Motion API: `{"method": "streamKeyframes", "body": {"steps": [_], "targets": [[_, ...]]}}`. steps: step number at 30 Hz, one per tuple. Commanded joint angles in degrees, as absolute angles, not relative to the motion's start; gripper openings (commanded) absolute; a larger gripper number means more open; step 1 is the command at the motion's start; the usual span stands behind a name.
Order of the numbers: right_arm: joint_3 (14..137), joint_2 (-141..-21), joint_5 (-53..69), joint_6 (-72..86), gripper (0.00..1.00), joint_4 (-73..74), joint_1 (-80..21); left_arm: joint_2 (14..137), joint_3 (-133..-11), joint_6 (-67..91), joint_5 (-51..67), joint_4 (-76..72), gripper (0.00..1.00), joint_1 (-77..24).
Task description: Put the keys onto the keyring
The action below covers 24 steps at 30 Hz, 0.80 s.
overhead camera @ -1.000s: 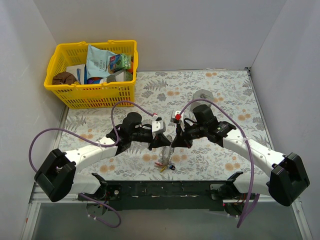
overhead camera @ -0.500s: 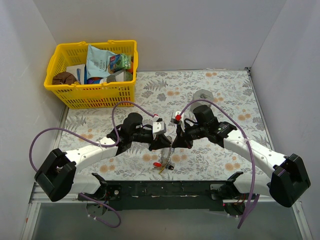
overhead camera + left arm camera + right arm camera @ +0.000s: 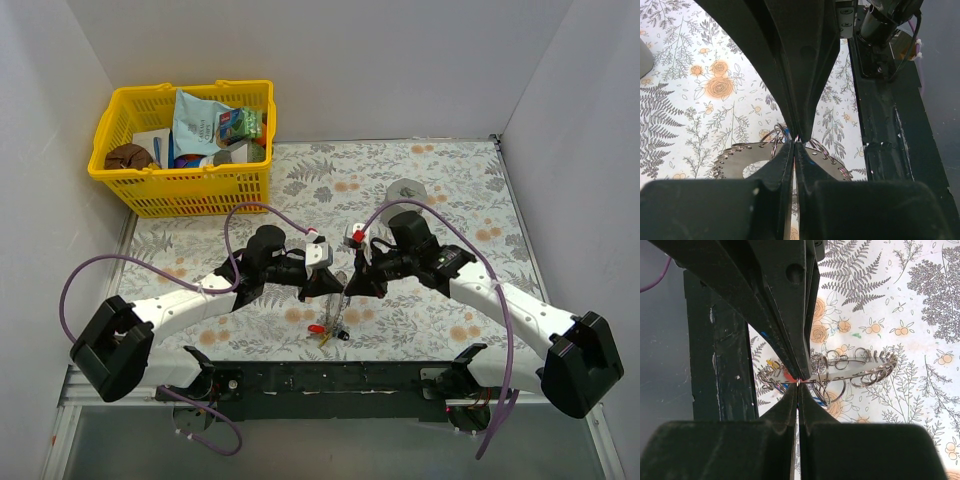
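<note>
Left pincer (image 3: 796, 141) and right pincer (image 3: 798, 383) are each clamped shut on the thin wire of the keyring (image 3: 840, 371), tips almost meeting. The loop hangs lengthwise below them. Its keys (image 3: 328, 332) are bunched at the end farther from the yellow basket (image 3: 190, 190), well apart from it.

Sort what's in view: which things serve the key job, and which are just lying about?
Job: keyring, pinched by left pincer and right pincer; keys with coloured heads.
Lying about: yellow basket, grey cylinder.
</note>
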<state>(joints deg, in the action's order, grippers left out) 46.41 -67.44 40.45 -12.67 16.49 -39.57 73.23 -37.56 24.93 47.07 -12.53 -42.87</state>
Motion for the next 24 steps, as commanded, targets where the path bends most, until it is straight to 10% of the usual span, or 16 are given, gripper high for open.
{"method": "streamKeyframes", "body": {"steps": [1,5,11,24], "targets": [[46.3,-65.6,41.2,-12.1,0.01,13.6,-39.9,72.7,-37.7,26.1,48.1,-16.2,0.00,-43.1],[45.1,-64.6,41.1,-10.3,0.05,10.8,-39.9,71.5,-35.2,31.7,46.3,-22.8,0.00,-43.1],[44.4,-63.3,41.8,-7.7,0.47,7.4,-39.9,68.7,-30.3,36.4,40.9,-31.6,0.00,-43.1],[45.9,-59.8,40.0,-0.4,0.61,0.5,-37.6,61.8,-21.5,43.1,32.2,-49.9,0.00,-42.5]]}}
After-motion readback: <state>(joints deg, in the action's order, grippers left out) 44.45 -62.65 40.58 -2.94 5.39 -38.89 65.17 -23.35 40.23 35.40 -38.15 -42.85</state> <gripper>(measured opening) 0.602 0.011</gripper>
